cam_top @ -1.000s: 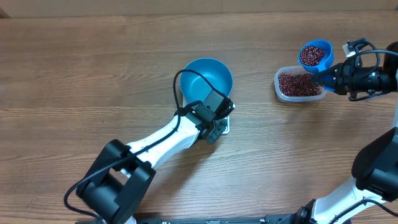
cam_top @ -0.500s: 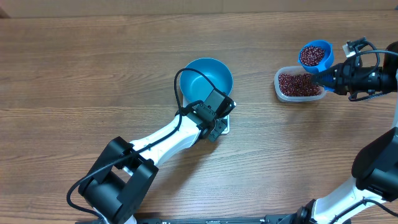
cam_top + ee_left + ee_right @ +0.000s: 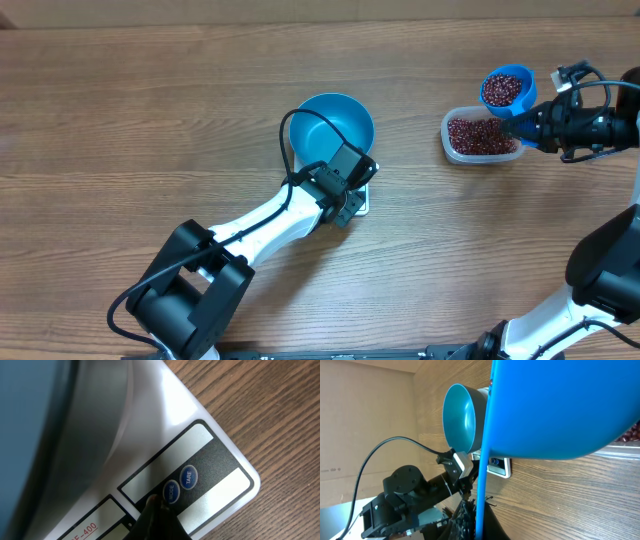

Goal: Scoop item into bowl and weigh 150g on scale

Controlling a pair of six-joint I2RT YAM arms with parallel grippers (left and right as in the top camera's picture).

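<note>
The blue bowl (image 3: 335,123) stands on the white scale (image 3: 364,203), which shows only at its front corner. My left gripper (image 3: 346,210) is shut, and its dark tip (image 3: 153,506) rests on the scale's button strip (image 3: 210,467) just left of the MODE button (image 3: 171,492). The TARE button (image 3: 188,476) is beside it. My right gripper (image 3: 527,125) is shut on the handle (image 3: 482,485) of a blue scoop (image 3: 507,89) filled with red-brown beans. The scoop hangs beside a clear tub (image 3: 480,136) of beans. From the right wrist the bowl (image 3: 462,417) looks empty.
The left arm (image 3: 260,225) stretches from the table's front edge to the scale. The right arm (image 3: 600,125) comes in from the right edge. Bare wooden tabletop (image 3: 150,110) surrounds the bowl and the tub.
</note>
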